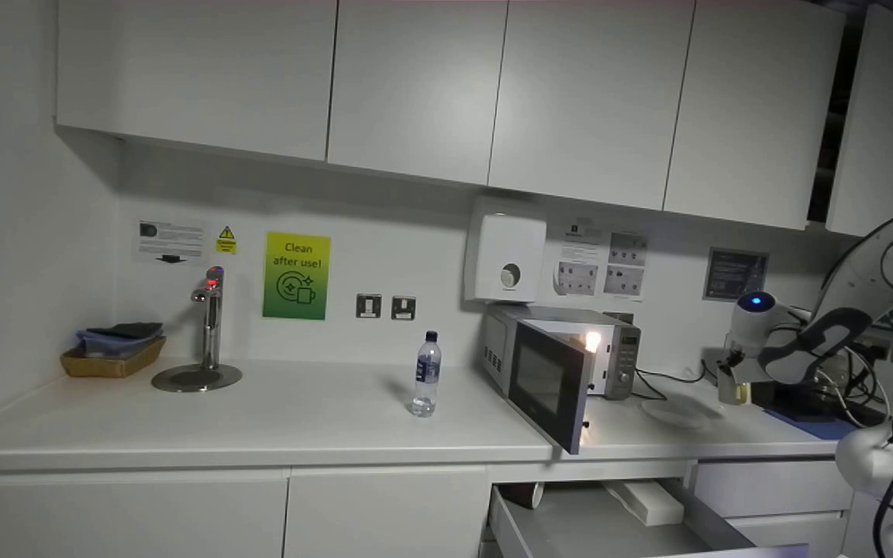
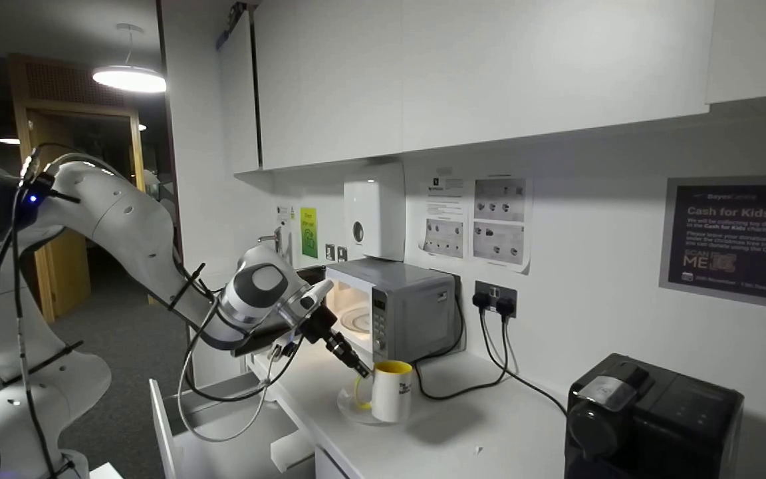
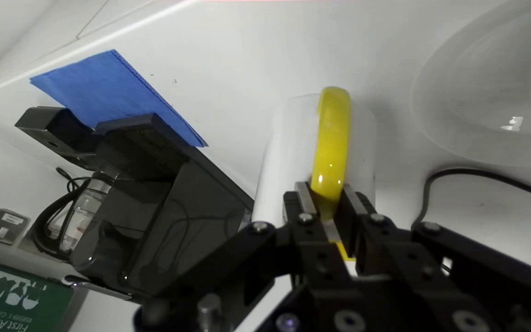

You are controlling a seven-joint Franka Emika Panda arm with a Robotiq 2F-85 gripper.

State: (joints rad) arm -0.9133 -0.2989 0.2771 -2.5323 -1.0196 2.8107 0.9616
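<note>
A white mug [image 2: 393,399] with a yellow inside is held by its yellow handle [image 3: 332,133]. My gripper [image 3: 326,189] is closed on that handle, one finger pad [image 3: 304,198] on each side of it. In an exterior view the fingers [image 2: 358,364] reach down to the handle near the rim, and the mug looks upright. It seems to be off the worktop, with its shadow lying apart from it. Behind it, a clear glass plate [image 2: 351,411] rests on the counter; the wrist view shows this plate [image 3: 486,83] to the right of the mug.
A lit microwave [image 2: 416,319] stands with its door [image 1: 547,380] swung out over the counter. Below, a drawer [image 1: 570,535] is pulled out. A black coffee machine [image 2: 655,419], a blue cloth [image 3: 109,87], a black cable [image 3: 482,173] and a water bottle [image 1: 426,380] are around.
</note>
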